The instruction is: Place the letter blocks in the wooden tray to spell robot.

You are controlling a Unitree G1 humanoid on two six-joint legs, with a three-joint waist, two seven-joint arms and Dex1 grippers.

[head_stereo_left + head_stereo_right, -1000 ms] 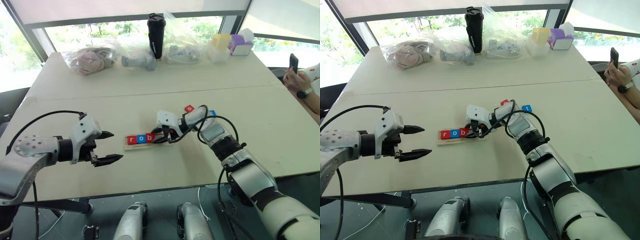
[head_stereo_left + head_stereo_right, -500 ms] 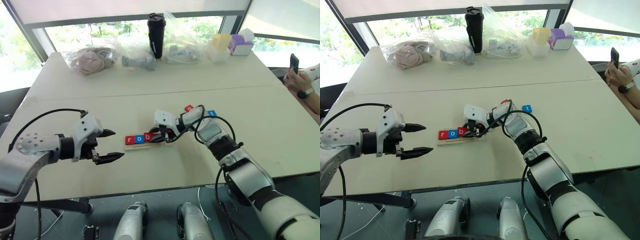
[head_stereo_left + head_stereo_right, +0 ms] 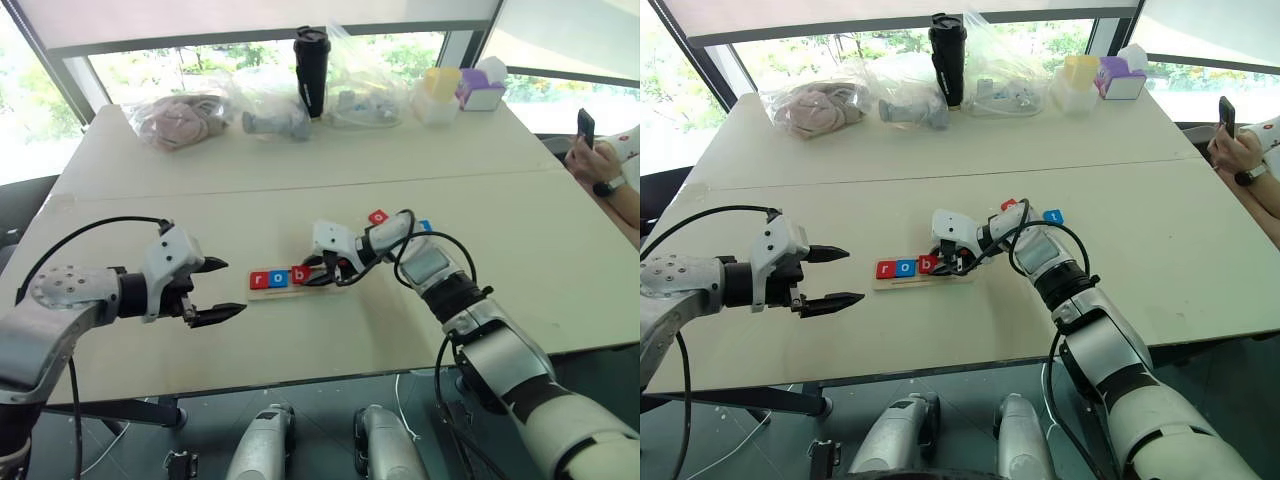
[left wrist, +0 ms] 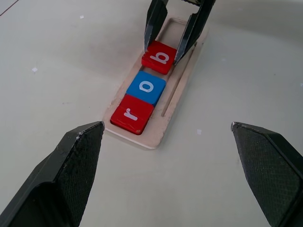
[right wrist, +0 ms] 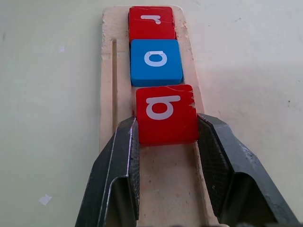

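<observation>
right tool (image 5: 165,137) pinching red b block (image 5: 165,113), wooden tray (image 5: 108,94) end hidden; left tool (image 3: 218,291) spread.

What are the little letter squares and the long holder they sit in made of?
The letter blocks look like painted wood or maybe plastic: smooth red and blue faces, white printed letters, and a small chipped edge on the b. The wooden tray seems to be bare pale wood, matte, with faint grain and a thin raised rim.
</observation>
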